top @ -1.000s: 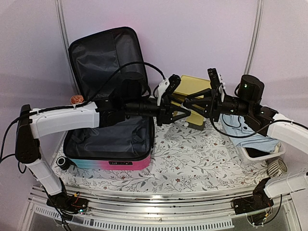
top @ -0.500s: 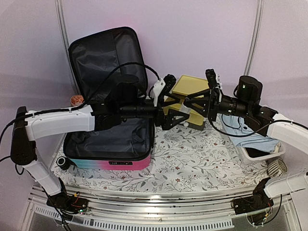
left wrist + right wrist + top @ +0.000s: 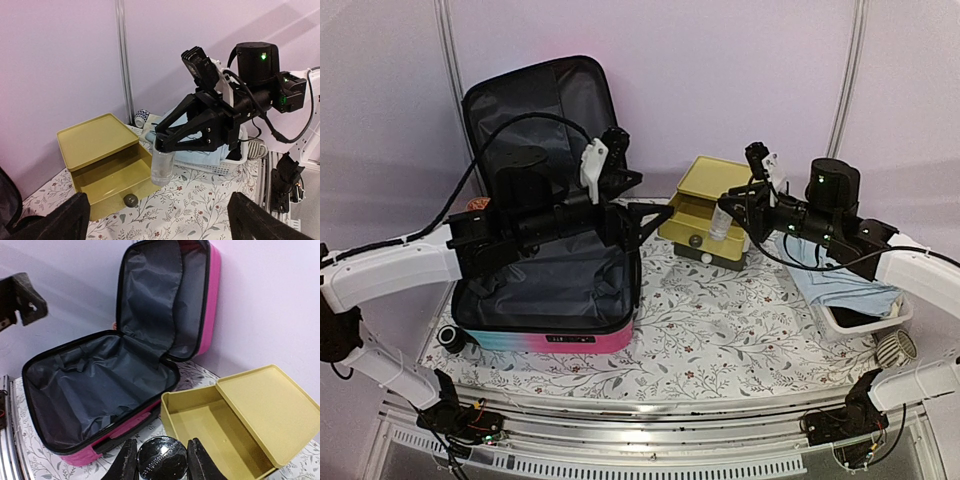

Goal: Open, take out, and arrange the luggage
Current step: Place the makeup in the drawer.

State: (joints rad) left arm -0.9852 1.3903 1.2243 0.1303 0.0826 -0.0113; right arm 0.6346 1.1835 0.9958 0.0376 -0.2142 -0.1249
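Luggage (image 3: pixel 570 295) lies open under the released left tool (image 3: pixel 638 192); the right tool (image 3: pixel 162 145), grasping a small bottle (image 3: pixel 162 167), hangs well right of it, by the open yellow drawer (image 3: pixel 705 178).

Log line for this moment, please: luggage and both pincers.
luggage: open, lining bare | left pincer: open, holding nothing | right pincer: shut on small clear bottle, near open drawer of yellow box

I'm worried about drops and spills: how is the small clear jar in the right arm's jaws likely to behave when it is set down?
The clear jar looks hard and smooth, so it may slip; the jaws of the right gripper hold it only near the top. It seems empty, so it is probably light. Being tall and round, it could tip, then roll.
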